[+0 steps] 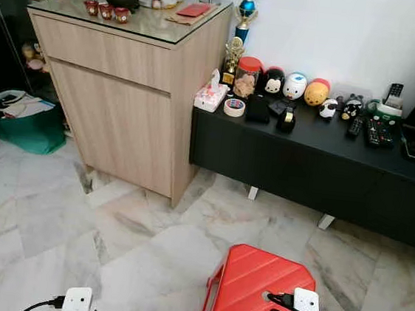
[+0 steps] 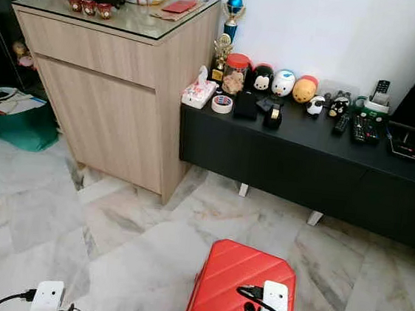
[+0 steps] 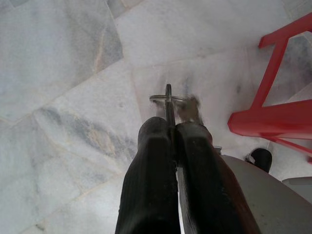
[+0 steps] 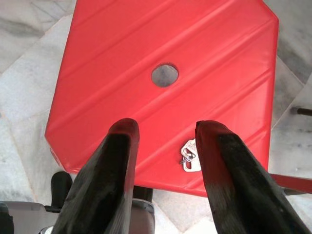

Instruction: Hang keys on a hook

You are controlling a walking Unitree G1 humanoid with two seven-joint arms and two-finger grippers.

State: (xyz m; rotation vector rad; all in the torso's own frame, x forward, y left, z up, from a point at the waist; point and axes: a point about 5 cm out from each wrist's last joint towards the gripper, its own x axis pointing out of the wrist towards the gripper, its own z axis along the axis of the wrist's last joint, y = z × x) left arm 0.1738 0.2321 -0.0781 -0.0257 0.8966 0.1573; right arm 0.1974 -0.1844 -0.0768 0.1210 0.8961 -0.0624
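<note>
In the left wrist view my left gripper (image 3: 170, 126) is shut on a metal key ring (image 3: 167, 96), and a blurred key (image 3: 191, 108) dangles from it over the marble floor. My right gripper (image 4: 163, 127) hangs open over a red plastic stool (image 4: 161, 44) that has a round hole (image 4: 165, 75) in its seat. A small silver key (image 4: 190, 157) lies on the seat near the front edge, between the right fingers and below them. In the eye views the stool (image 1: 256, 291) stands at the bottom, with both wrists at the lower edge.
A tall wooden cabinet (image 1: 125, 95) stands at the back left. To its right a low black console (image 1: 317, 167) carries toys, remotes, a tape roll (image 1: 234, 107) and a tissue box (image 1: 211, 95). A green bag (image 1: 18, 121) sits at far left. Marble floor (image 1: 74, 223) lies open in front.
</note>
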